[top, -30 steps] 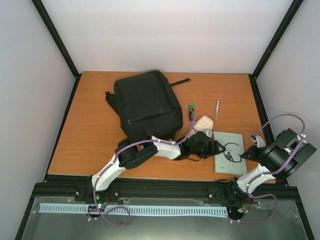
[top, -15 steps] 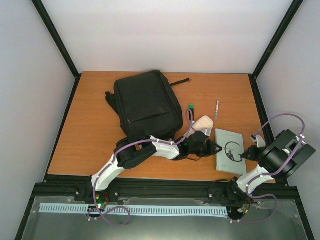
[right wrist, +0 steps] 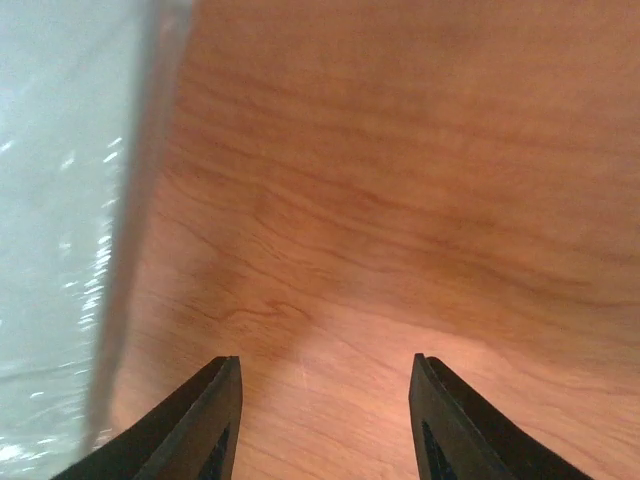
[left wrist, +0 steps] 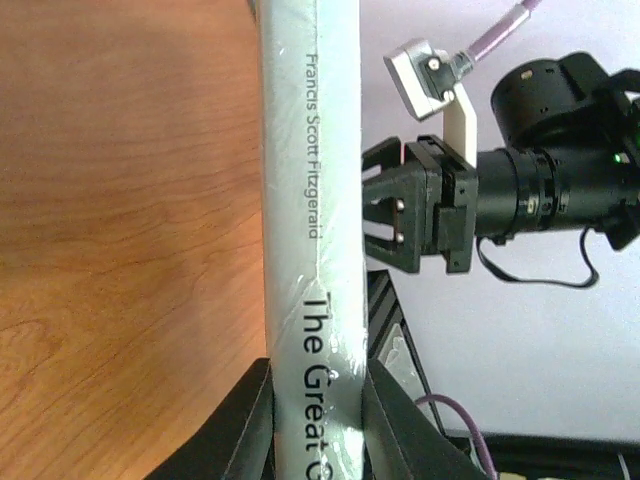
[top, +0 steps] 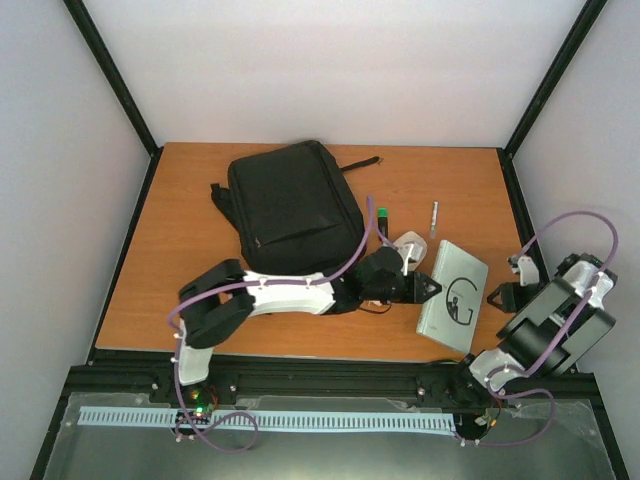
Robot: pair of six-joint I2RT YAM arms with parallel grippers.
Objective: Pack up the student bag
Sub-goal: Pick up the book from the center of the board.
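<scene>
Student bag [top: 295, 210] soft black fabric; left fingers [left wrist: 245, 430] pinch glossy book [left wrist: 310, 200]; right fingers [right wrist: 205, 420] apart, empty.

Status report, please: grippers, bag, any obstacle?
Left gripper shut on Gatsby book, tilted up. Right gripper open, apart. Student bag lies beyond; pouch, marker between.
</scene>
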